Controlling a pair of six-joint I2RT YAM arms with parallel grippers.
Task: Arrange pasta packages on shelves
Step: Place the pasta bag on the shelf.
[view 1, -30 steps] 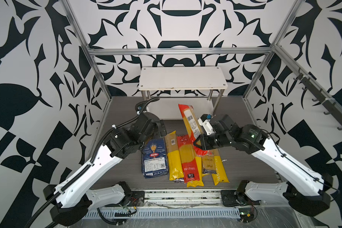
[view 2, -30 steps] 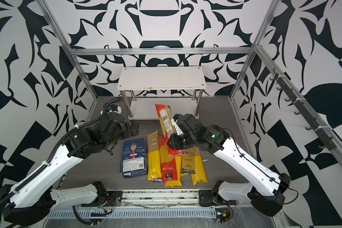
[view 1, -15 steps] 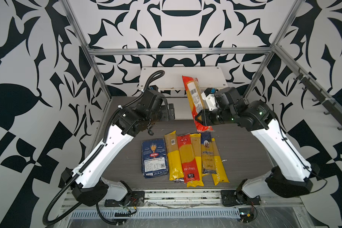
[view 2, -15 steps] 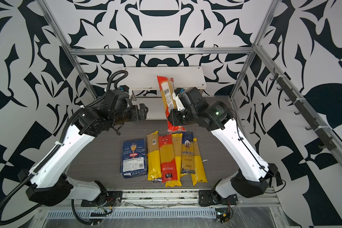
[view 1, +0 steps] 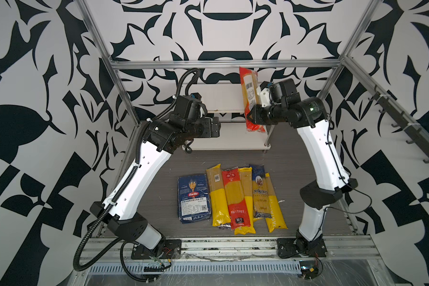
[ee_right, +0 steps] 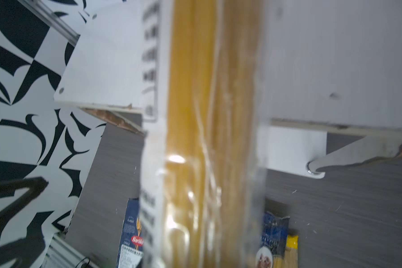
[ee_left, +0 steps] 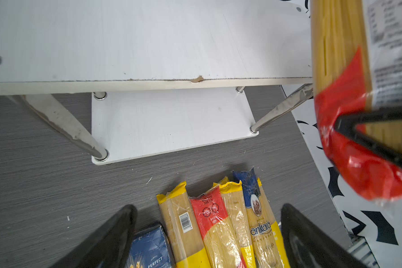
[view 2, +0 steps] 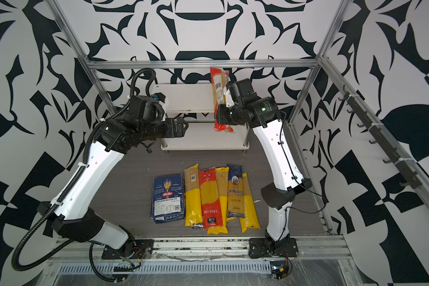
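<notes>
Clamped on the long red-ended clear spaghetti bag (view 1: 248, 95), the right gripper (view 1: 253, 116) must next lay it onto the white chrome-posted rack (view 1: 221, 97); the left gripper (view 1: 214, 126) gapes wide, empty.

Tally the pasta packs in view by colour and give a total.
Yellow spaghetti bags: 3
Red spaghetti bags: 2, one held in the right end effector
Blue packs: 2, Barilla and Ankara
Total: 7 in view; a dark scrap beneath them may be another.
</notes>
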